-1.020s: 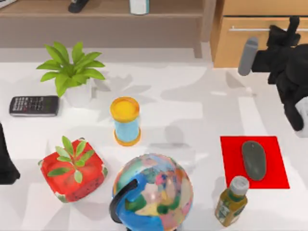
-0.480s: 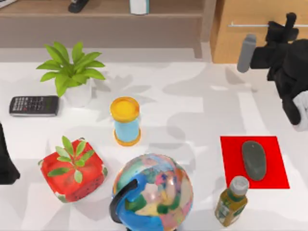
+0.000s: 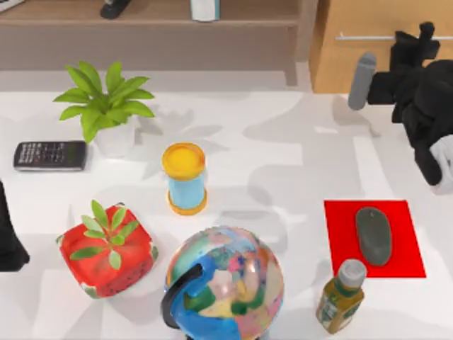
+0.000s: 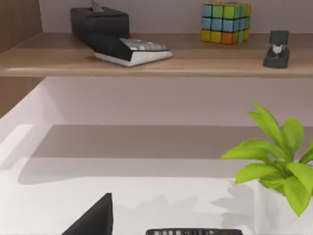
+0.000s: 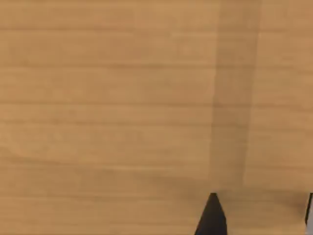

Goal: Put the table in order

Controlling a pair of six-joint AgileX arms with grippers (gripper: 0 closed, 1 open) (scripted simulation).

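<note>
The white bench [image 3: 283, 156] spreads below a brown shelf [image 3: 148, 14] and a light-wood drawer unit [image 3: 375, 64], carrying a globe [image 3: 226, 283], a mouse [image 3: 373, 235] on a red mat [image 3: 407, 248], a bottle [image 3: 340, 296] and a remote control. The right arm reaches to the drawer front at the top view's upper right, and whether its right pincer [image 3: 410, 46] is clenched or released cannot be told; the left arm sits parked at the left edge. The left wrist view adds a colour cube [image 4: 225, 22] on the shelf, and the right wrist view shows the drawer's wood close up.

Right arm [image 3: 425, 106]: matte black, blocky housing with a white segment near the drawer unit [image 3: 382, 42] and a grey cylindrical part projecting from it. Left arm [image 3: 8, 237]: plain black casing. Fingertips [image 5: 211, 215]: black, pointed.
</note>
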